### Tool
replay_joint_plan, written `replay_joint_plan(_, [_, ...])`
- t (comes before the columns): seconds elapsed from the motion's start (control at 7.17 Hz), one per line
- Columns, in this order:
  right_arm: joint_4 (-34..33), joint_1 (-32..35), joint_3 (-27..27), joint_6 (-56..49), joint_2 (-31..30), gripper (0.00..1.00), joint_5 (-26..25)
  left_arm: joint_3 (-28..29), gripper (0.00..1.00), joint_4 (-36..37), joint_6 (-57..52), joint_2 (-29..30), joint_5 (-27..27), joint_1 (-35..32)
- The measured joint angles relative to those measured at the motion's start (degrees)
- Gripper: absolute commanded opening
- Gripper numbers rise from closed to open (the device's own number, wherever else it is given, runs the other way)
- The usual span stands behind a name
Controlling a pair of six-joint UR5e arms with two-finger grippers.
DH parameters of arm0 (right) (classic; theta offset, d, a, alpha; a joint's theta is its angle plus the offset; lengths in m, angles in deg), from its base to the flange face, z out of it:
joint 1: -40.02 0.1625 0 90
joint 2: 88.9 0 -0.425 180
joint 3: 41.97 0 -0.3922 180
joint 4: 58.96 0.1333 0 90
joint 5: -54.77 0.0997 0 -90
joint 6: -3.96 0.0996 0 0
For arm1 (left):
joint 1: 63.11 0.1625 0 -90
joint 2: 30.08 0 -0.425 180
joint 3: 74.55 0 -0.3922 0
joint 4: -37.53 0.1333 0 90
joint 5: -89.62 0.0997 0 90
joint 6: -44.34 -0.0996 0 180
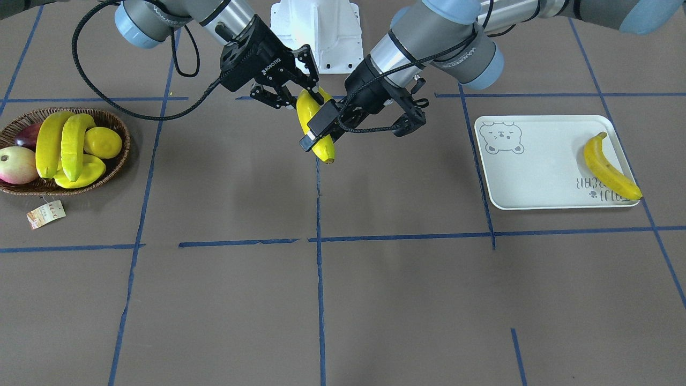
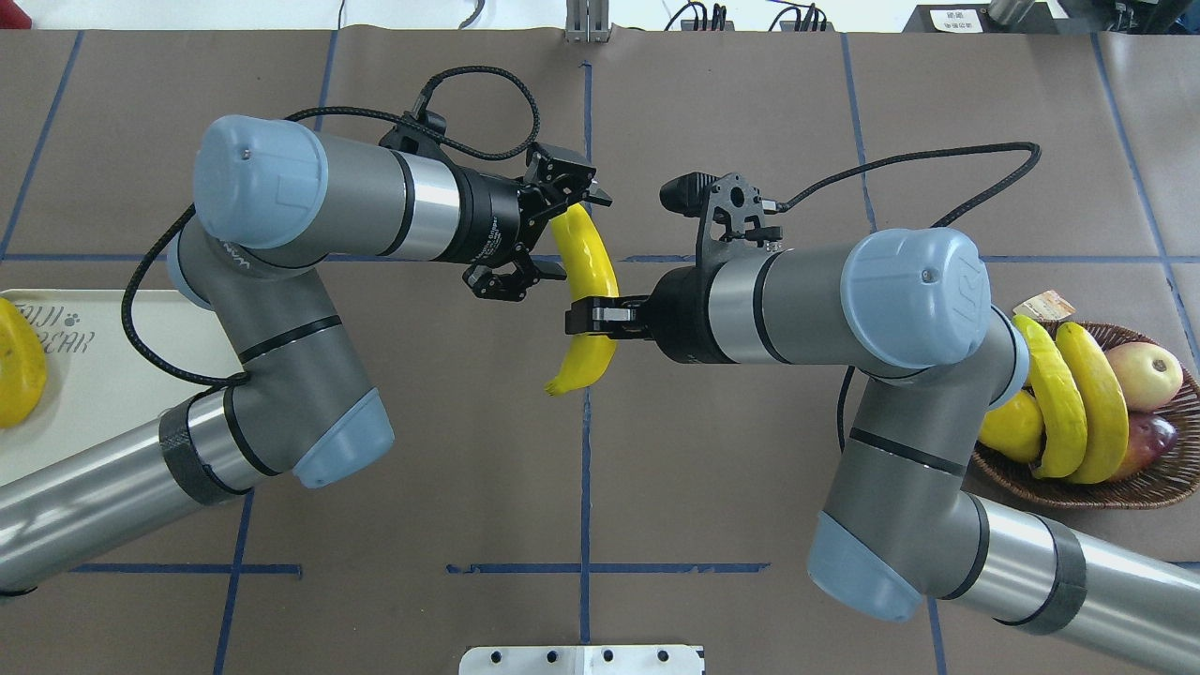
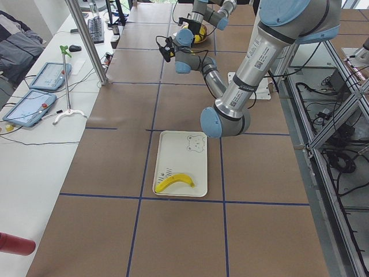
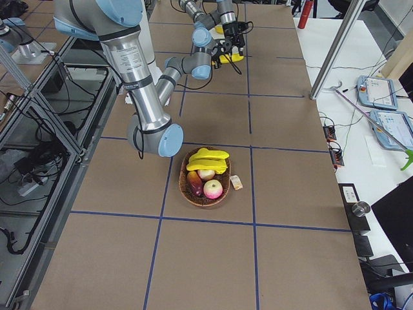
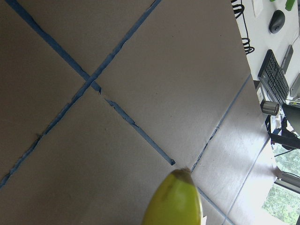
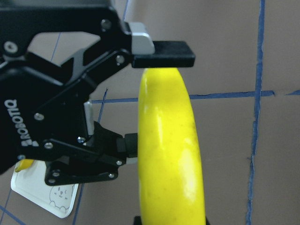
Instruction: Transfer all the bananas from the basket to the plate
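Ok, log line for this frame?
phase: mid-air handover | right gripper: shut on banana | left gripper: open at its end | plate: second banana | basket: more bananas

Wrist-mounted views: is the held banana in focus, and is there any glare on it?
Right wrist-mounted: the banana looks slightly soft, with broad pale glare patches; left wrist-mounted: its tip is blurred, while the blue tape lines are sharp.
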Motion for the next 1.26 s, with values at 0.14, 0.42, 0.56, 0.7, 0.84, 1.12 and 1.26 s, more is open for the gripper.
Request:
replay_joint_plan(0.14, [0.0, 0.0, 0.0, 0.0, 0.0, 0.03, 0.0, 0.1, 0.7, 0.0, 0.0, 0.1, 0.1, 0.0])
replay_joint_plan(0.42, [0.0, -0.1, 0.1, -0.1, 0.0, 0.03, 0.0, 0.3, 0.7, 0.0, -0.1, 0.1, 0.1, 0.0])
replay_joint_plan(0.56, [0.0, -0.1, 0.1, -0.1, 0.0, 0.03, 0.0, 0.4, 0.48, 0.0, -0.1, 0.2, 0.1, 0.1])
replay_joint_plan(0.7, [0.0, -0.1, 0.1, -0.1, 0.0, 0.08, 0.0, 0.4, 0.13, 0.1, -0.1, 0.2, 0.1, 0.1])
replay_joint_plan(0.84, [0.0, -0.1, 0.1, -0.1, 0.0, 0.3, 0.0, 0.4, 0.0, 0.1, -0.2, 0.2, 0.1, 0.1])
replay_joint_plan(1.12, [-0.1, -0.1, 0.1, 1.4, 0.2, 0.99, 0.0, 0.4, 0.0, 0.1, -0.9, 0.2, 0.1, 0.1])
replay_joint_plan(1.26, [-0.1, -0.1, 0.1, 4.6, 0.6, 1.0, 0.0, 0.4, 0.0, 0.1, -1.5, 0.2, 0.1, 0.1])
